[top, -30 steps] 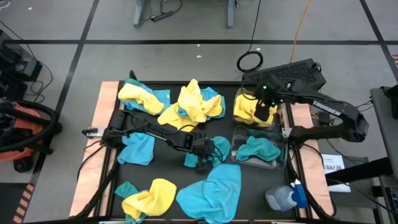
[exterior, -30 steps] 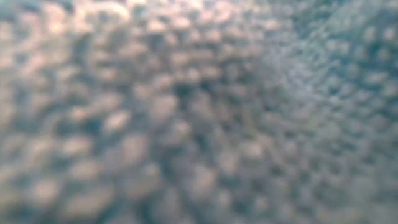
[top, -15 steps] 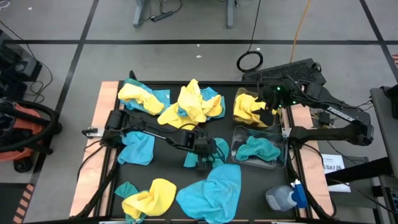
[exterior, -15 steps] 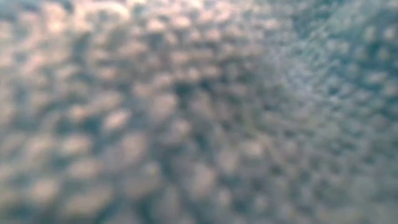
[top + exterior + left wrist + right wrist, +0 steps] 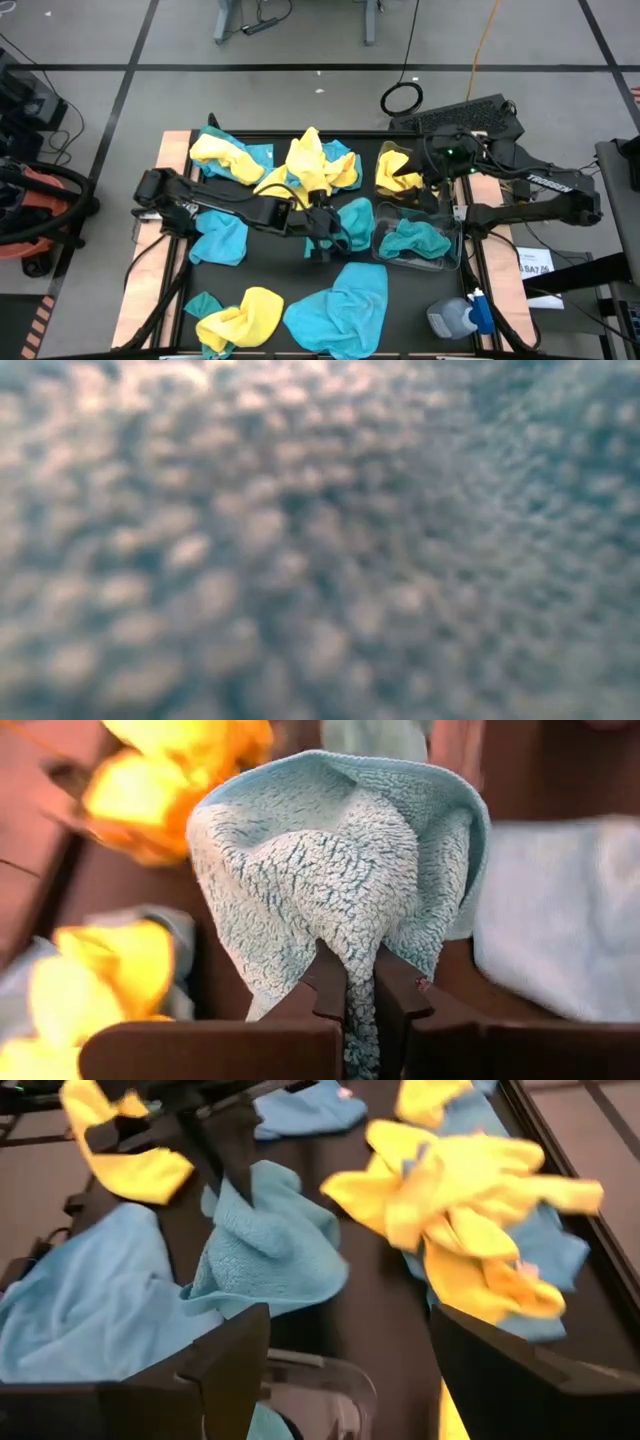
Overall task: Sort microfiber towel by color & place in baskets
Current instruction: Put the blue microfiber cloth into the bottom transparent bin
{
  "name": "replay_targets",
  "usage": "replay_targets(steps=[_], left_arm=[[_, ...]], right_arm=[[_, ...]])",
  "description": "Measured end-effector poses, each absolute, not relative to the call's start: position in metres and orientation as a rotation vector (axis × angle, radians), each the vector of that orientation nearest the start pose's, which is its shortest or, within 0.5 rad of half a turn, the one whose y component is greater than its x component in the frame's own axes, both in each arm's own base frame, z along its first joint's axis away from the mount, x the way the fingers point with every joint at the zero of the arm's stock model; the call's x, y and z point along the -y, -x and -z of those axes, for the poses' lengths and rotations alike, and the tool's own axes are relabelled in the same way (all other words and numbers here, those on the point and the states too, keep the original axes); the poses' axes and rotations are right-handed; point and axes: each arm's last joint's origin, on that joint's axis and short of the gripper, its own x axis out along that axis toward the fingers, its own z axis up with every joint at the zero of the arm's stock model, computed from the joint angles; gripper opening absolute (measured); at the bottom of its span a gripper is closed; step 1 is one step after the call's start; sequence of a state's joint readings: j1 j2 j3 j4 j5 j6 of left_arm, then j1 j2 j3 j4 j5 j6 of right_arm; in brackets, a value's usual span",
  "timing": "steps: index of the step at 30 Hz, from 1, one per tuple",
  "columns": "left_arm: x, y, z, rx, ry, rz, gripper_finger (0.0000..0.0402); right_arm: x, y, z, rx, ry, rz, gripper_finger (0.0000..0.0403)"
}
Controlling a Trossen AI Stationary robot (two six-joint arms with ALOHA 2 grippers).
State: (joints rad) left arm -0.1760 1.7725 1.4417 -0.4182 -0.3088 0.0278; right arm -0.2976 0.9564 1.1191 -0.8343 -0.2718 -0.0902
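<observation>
Yellow and teal microfiber towels lie scattered on the black table: a mixed pile (image 5: 305, 165) at the far side, a large teal cloth (image 5: 340, 305) and a yellow one (image 5: 240, 318) near. My left gripper (image 5: 322, 228) is at mid-table, shut on a teal towel (image 5: 352, 222). Two clear baskets stand at the right: the far one (image 5: 385, 150) holds yellow cloths (image 5: 398, 175), the near one (image 5: 380, 245) a teal cloth (image 5: 415, 240). My right gripper (image 5: 428, 180) hangs open over the far basket's right side. Cloth right at the lens fills the low view. My left gripper pinches the teal towel between its two fingers (image 5: 330, 982) on a gathered fold (image 5: 360, 960), several layers thick. The rest of the towel bunches up beyond the fingertips (image 5: 340, 850). In the right wrist view it hangs below the gripper (image 5: 265, 1240); whether its lower edge rests on the table I cannot tell.
A black keyboard (image 5: 470, 118) lies past the table's far right corner. A grey bottle with a blue cap (image 5: 460, 315) lies at the near right corner. A teal cloth (image 5: 220, 238) sits under my left arm. Bare black table shows around mid-table.
My left gripper, still shut on the teal towel, has moved toward the far edge, and the towel has come up with it. My right gripper has risen a little and moved toward the table's near edge, away from the yellow cloths in the far basket.
</observation>
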Motion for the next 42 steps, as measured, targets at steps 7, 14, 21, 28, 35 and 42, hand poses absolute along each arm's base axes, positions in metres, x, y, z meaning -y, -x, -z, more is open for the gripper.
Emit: replay_targets(steps=[7,14,21,28,35,42], left_arm=[[0.061,-0.387,-0.301,-0.58,-0.248,-0.124,0.0015],[0.058,-0.392,-0.309,-0.491,-0.27,-0.132,0.0015],[0.057,-0.396,-0.318,-0.39,-0.289,-0.134,0.0015],[0.058,-0.398,-0.322,-0.351,-0.333,-0.121,0.0015],[0.06,-0.399,-0.327,-0.3,-0.36,-0.104,0.0015],[0.062,-0.401,-0.332,-0.238,-0.398,-0.064,0.0015]], right_arm=[[0.029,-0.187,-0.364,-0.552,-0.041,-0.098,0.0267],[0.011,-0.211,-0.36,-0.512,0.041,-0.209,0.0267],[-0.004,-0.238,-0.347,-0.531,0.133,-0.263,0.0267],[-0.006,-0.246,-0.339,-0.576,0.201,-0.157,0.0267],[-0.006,-0.248,-0.343,-0.537,0.199,-0.15,0.0267],[-0.006,-0.254,-0.342,-0.519,0.189,-0.154,0.0267]])
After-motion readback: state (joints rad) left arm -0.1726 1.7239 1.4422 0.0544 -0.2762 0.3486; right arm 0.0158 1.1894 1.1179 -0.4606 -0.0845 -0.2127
